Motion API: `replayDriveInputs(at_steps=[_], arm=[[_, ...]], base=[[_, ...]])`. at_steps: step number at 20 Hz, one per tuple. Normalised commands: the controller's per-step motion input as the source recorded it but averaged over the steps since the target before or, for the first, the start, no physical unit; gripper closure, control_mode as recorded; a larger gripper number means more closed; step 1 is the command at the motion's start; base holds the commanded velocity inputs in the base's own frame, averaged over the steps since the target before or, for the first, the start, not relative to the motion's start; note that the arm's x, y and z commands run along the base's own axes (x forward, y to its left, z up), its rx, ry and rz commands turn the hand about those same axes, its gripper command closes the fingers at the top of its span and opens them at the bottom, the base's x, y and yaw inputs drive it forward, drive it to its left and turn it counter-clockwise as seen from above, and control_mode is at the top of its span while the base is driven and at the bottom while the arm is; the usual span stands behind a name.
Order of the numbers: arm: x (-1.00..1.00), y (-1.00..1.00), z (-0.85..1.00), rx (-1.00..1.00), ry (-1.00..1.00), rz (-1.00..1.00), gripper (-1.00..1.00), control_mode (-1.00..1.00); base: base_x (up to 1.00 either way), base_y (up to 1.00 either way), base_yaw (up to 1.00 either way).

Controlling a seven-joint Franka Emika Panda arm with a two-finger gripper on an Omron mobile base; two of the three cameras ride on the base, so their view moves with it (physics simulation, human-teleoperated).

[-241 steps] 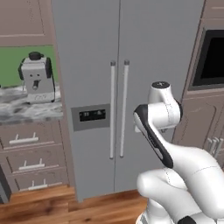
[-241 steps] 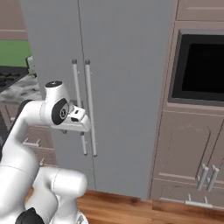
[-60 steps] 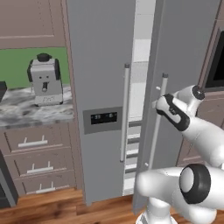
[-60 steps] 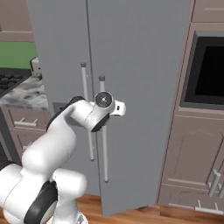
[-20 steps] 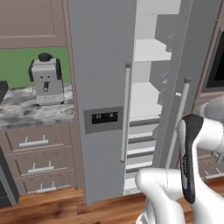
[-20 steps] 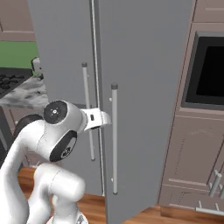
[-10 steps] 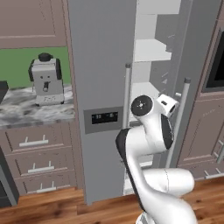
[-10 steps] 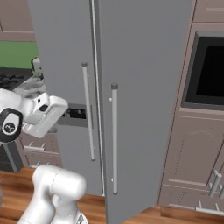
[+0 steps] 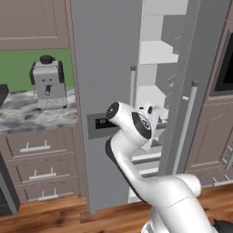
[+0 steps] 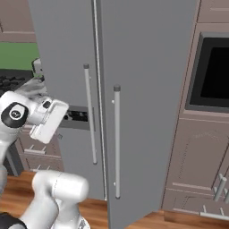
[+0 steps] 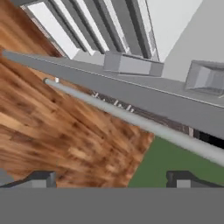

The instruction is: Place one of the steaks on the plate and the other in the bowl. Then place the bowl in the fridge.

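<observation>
Our gripper (image 11: pixel 111 177) has its jaws spread wide and empty, with the fridge (image 9: pixel 109 68) door's long handle (image 11: pixel 131 118) slanting from ten to four o'clock just ahead.

Fridge (image 9: pixel 109 82), right door (image 10: pixel 147 89): shut at the outset, then ajar; now swung well open, white shelves (image 9: pixel 157 52) exposed. My arm: was reaching at the door's bar handle (image 10: pixel 116 138); now pulled back and folded in front of the fridge's dispenser panel (image 9: pixel 98 125), off the handle.
</observation>
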Motion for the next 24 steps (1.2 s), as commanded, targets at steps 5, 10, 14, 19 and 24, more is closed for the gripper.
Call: replayDriveInputs(at_steps=[5,10,14,19,24], arm=[[0.42,-0.01,0.00,-0.12,0.55,0.00,-1.00,-1.00],[0.37,-0.42,-0.03,-0.11,0.40,0.03,-1.00,-1.00],[0.62,-0.58,-0.16,0.00,0.23,0.11,-1.00,-1.00],[0.20,-0.27,-0.16,0.00,0.09,0.13,-1.00,-1.00],[0.15,-0.10,0.00,0.00,0.04,0.08,-1.00,-1.00]], base=[[0.00,0.00,0.00],[0.00,0.00,0.00],[0.00,0.00,0.00],[0.00,0.00,0.00],[0.00,0.00,0.00]])
